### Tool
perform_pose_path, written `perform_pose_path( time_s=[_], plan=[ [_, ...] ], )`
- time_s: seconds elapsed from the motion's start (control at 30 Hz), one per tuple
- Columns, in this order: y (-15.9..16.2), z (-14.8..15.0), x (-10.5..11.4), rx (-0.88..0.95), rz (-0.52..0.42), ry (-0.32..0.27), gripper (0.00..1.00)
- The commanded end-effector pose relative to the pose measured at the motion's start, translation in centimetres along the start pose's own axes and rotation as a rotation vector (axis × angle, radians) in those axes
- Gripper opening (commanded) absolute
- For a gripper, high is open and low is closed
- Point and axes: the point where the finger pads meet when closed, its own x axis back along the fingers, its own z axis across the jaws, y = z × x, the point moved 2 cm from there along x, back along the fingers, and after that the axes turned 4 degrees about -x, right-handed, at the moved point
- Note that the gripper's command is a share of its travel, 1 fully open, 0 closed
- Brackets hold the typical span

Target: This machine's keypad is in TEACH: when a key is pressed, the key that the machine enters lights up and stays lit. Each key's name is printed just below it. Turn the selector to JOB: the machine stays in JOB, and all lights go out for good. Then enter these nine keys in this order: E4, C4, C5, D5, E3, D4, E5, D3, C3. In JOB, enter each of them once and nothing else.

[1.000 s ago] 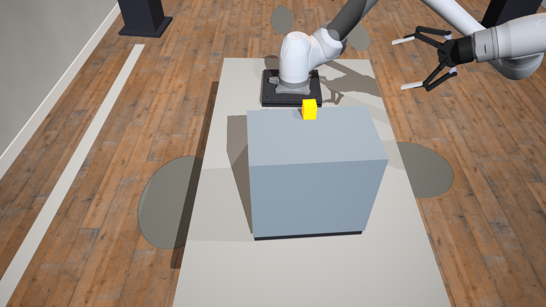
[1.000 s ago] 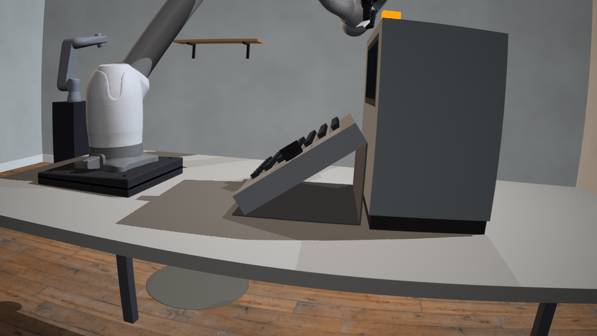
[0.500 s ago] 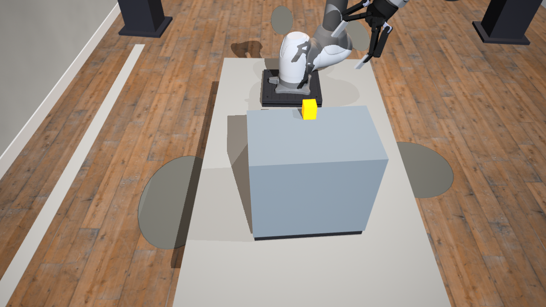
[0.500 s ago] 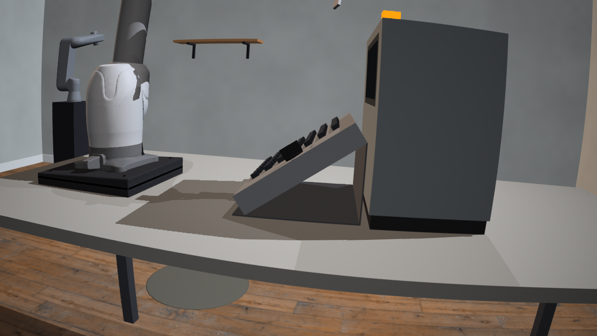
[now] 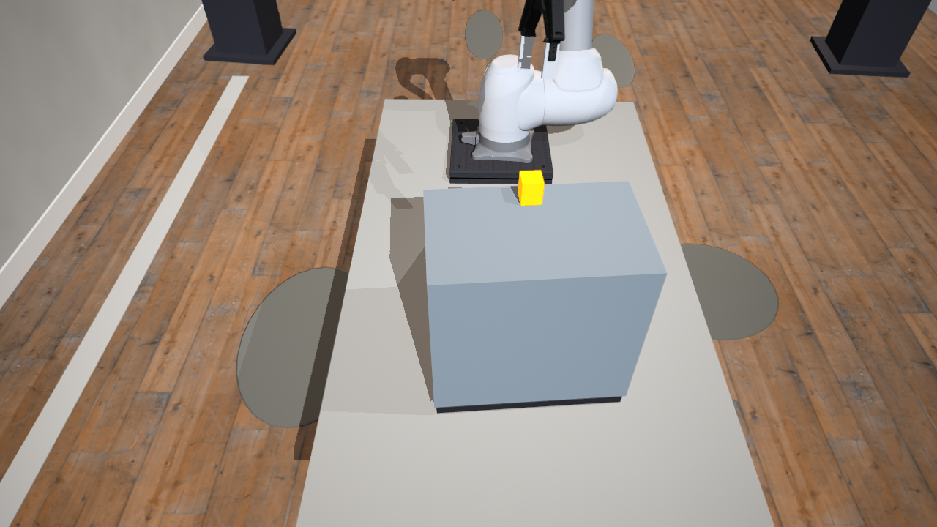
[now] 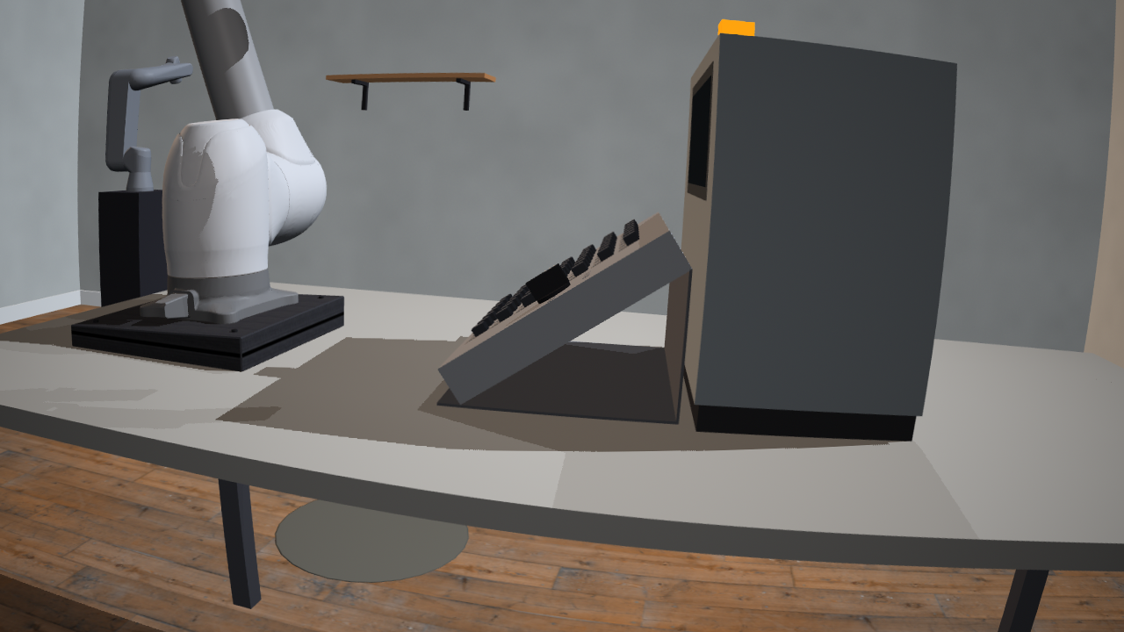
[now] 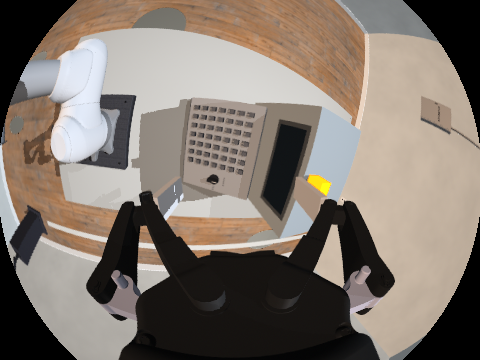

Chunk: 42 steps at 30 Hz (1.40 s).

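The machine is a grey cabinet (image 5: 534, 288) with a sloped keypad panel (image 6: 565, 294) on its robot-facing side. In the wrist view the keypad (image 7: 223, 140) shows as a grid of several dark keys, none lit. The printed names are too small to read. A larger dark knob (image 7: 212, 179) sits at one edge of the panel and also shows in the side view (image 6: 547, 281); its setting cannot be read. My gripper (image 7: 238, 187) is open and empty, high above the machine and far from the keys. Its fingers show at the top of the overhead view (image 5: 536, 53).
A yellow block (image 5: 531, 187) stands on the cabinet top near its robot-side edge. A dark screen (image 7: 283, 167) is on the cabinet front above the keypad. The robot base (image 5: 501, 140) stands on a black plate behind the machine. Dark pillars stand on the floor at the back.
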Motion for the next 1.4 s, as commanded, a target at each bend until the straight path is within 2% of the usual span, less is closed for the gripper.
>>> perform_pose_path(
  time_s=[0.0, 0.03, 0.13, 0.2, 0.27, 0.3, 0.37, 0.43, 0.67, 0.7, 0.77, 0.83, 0.87, 1.37],
  plan=[
    [0.8, -1.0, 0.2, -0.161, 0.087, 0.211, 1.00],
    [0.9, -1.1, 0.2, -0.185, 0.100, 0.243, 1.00],
    [0.9, -1.1, 0.1, -0.185, 0.100, 0.243, 1.00],
    [0.7, -1.6, -1.3, -0.185, 0.100, 0.243, 1.00],
    [0.7, -1.6, -1.3, -0.185, 0.100, 0.243, 1.00],
    [0.4, -2.2, -2.9, -0.185, 0.100, 0.243, 1.00],
    [-0.3, -4.2, -8.1, -0.185, 0.100, 0.243, 1.00],
    [-0.7, -4.9, -10.4, -0.185, 0.100, 0.243, 1.00],
    [-2.2, -8.7, -20.8, -0.185, 0.100, 0.243, 1.00],
    [-2.4, -9.3, -22.2, -0.185, 0.100, 0.243, 0.00],
    [-2.8, -10.4, -25.2, -0.185, 0.100, 0.243, 0.00],
    [-2.8, -10.4, -25.2, -0.185, 0.100, 0.243, 0.00],
    [-3.0, -10.9, -26.3, -0.185, 0.100, 0.243, 0.00],
    [-3.0, -10.9, -26.3, -0.185, 0.100, 0.243, 0.00]
  ],
)
